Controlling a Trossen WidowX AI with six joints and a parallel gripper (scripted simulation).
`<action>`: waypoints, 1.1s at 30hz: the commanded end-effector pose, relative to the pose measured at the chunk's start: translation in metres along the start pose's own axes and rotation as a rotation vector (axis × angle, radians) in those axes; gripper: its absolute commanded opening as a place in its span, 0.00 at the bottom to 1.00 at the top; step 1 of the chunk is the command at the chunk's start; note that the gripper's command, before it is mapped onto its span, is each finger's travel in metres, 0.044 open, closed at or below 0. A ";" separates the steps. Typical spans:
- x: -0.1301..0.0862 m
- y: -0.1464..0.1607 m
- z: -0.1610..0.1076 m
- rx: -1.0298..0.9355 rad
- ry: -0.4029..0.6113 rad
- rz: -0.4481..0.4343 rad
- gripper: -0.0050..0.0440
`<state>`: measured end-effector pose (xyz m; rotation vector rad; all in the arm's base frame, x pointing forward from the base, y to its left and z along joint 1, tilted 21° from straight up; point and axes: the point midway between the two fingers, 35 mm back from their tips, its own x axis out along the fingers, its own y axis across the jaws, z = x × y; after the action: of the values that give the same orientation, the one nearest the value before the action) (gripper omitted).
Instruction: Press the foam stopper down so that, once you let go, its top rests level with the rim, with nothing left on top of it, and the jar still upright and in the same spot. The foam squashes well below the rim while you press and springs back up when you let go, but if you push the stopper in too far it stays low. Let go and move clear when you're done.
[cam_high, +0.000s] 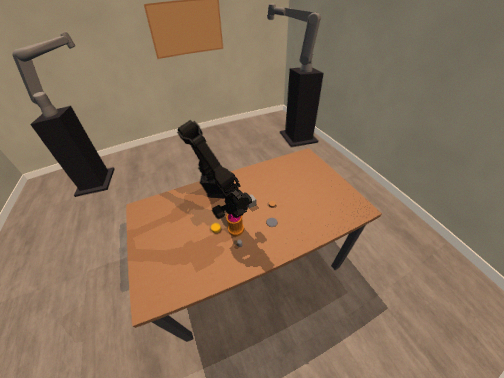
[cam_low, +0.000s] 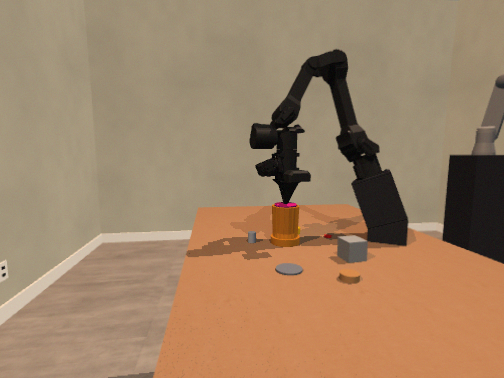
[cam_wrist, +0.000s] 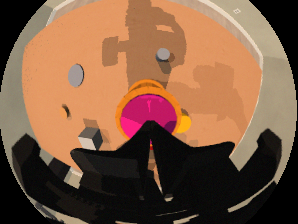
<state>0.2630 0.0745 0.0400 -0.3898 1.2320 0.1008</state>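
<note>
An orange jar (cam_low: 285, 224) stands upright on the table, also seen in the top view (cam_high: 236, 225). A magenta foam stopper (cam_low: 285, 204) sits in its mouth, its top a little above the rim; it fills the middle of the wrist view (cam_wrist: 147, 113). My gripper (cam_low: 286, 199) is shut and empty, pointing straight down, with its closed fingertips right at the stopper's top. In the wrist view the fingertips (cam_wrist: 152, 127) lie over the stopper's middle. I cannot tell for sure whether they touch it.
A small grey cylinder (cam_low: 252, 237) stands left of the jar. A grey disc (cam_low: 289, 269), an orange disc (cam_low: 349, 276) and a grey cube (cam_low: 352, 248) lie nearer the camera. A yellow disc (cam_high: 215, 227) lies beside the jar. The arm's base (cam_low: 382, 207) is to the right of the jar.
</note>
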 end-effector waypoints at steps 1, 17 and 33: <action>-0.004 0.000 0.004 -0.001 -0.020 0.007 0.10; -0.003 0.000 0.003 -0.001 -0.020 0.007 0.10; -0.002 0.000 0.002 -0.001 -0.020 0.007 0.10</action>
<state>0.2622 0.0737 0.0378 -0.3894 1.2305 0.1009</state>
